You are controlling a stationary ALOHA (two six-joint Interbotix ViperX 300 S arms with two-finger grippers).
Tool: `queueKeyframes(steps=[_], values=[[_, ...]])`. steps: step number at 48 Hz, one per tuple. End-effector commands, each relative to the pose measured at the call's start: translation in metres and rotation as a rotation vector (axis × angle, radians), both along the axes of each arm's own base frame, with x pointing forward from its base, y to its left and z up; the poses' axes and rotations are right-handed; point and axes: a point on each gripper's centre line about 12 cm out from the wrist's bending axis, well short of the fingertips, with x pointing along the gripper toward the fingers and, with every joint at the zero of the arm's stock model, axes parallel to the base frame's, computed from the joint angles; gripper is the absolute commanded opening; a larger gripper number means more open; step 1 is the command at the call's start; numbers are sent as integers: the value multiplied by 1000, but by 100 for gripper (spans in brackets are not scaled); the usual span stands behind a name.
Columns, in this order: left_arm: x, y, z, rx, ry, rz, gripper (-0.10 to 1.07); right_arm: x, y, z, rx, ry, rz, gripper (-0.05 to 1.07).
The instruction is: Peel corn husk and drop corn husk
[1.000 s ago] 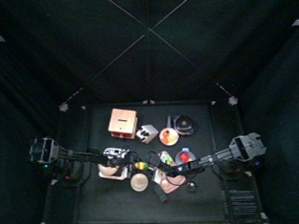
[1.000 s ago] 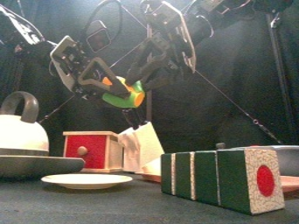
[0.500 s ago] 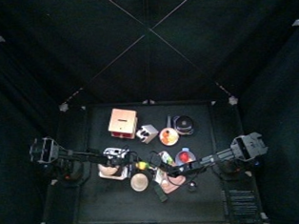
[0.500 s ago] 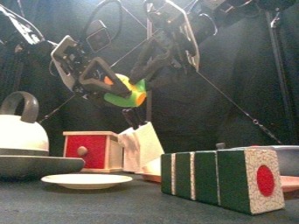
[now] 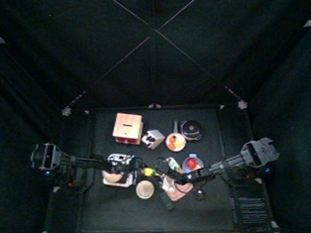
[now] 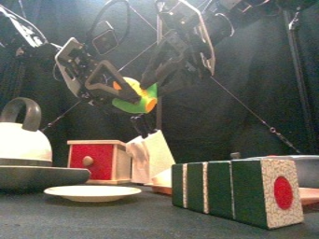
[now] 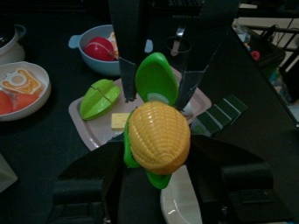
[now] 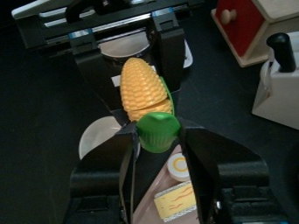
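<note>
Above the front half of the small black table (image 5: pixel 85 123), the robot's two arms meet in mid-air over a toy ear of corn. The left gripper (image 7: pixel 152 179) is clamped on the yellow corn cob (image 7: pixel 159 137), its jaws pressing the cob from both sides, while the right gripper (image 8: pixel 158 140) is closed on the green stem end of the corn husk (image 8: pixel 159 129), which still wraps the cob's base. In the left wrist view, a long green leaf of the husk (image 7: pixel 156 74) stands away from the cob toward the right arm's jaws. From the front, the cob (image 6: pixel 129 89) and husk (image 6: pixel 142 98) hang well above the tabletop, held between the two grippers. Below them lies a pale tray (image 7: pixel 84 131) carrying a green toy star fruit. A light-blue bowl (image 7: pixel 79 41) with a round red item (image 7: pixel 100 47) sits beyond the tray, and a white bowl (image 7: pixel 33 98) of orange pieces stands to one side. In the front view, a white kettle (image 6: pixel 21 135) with a black handle, a red-and-wood box (image 6: pixel 100 160), a white plate (image 6: pixel 91 193) and a green block with a red dot (image 6: pixel 237 189) are on the table.
</note>
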Motion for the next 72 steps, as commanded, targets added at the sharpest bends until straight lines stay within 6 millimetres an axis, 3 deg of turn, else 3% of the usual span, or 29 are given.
queueKeyframes(steps=[1, 8, 72], values=[[1, 0, 10, -2, -34, 2, 77, -3, -1, 19, 4, -43, -3, 28], [2, 0, 10, -1, -35, 0, 77, -4, -1, 19, 3, -43, -3, 23], [-10, 1, 15, -2, -44, 5, 77, -21, 6, 19, -48, -13, -49, 23]])
